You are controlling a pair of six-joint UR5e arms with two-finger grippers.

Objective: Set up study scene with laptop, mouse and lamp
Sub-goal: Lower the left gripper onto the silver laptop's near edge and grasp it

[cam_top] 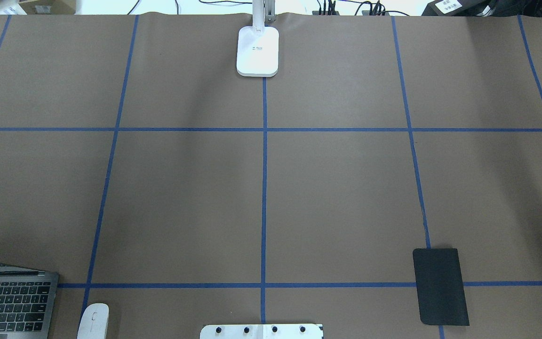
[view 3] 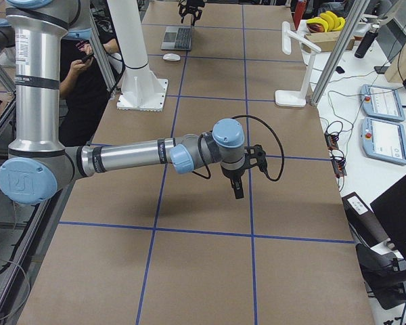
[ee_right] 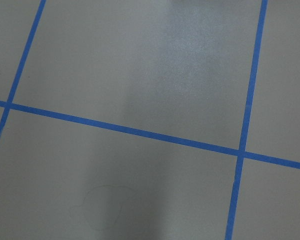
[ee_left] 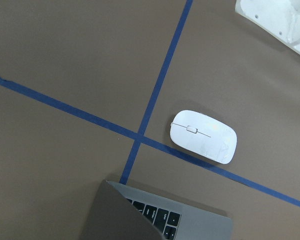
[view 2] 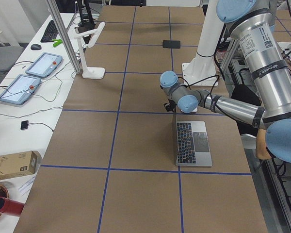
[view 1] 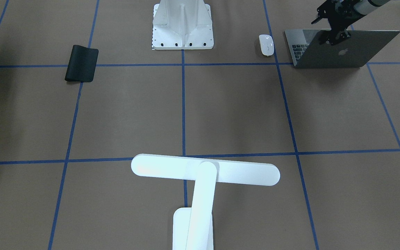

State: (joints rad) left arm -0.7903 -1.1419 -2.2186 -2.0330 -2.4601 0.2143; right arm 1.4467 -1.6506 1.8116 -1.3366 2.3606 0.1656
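At the seemingly stiff, slick laptop [view 1: 346,52] lid's top edge, pinch with left gripper [view 1: 335,36], closure impossible to tell

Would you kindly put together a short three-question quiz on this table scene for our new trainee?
1. True or false: the laptop has its lid open.
2. Which lies closest to the mouse? A) the lamp B) the laptop C) the black mat
3. Fill in: the gripper at the laptop's lid belongs to the robot's ____ arm.
Key: 1 true; 2 B; 3 left.
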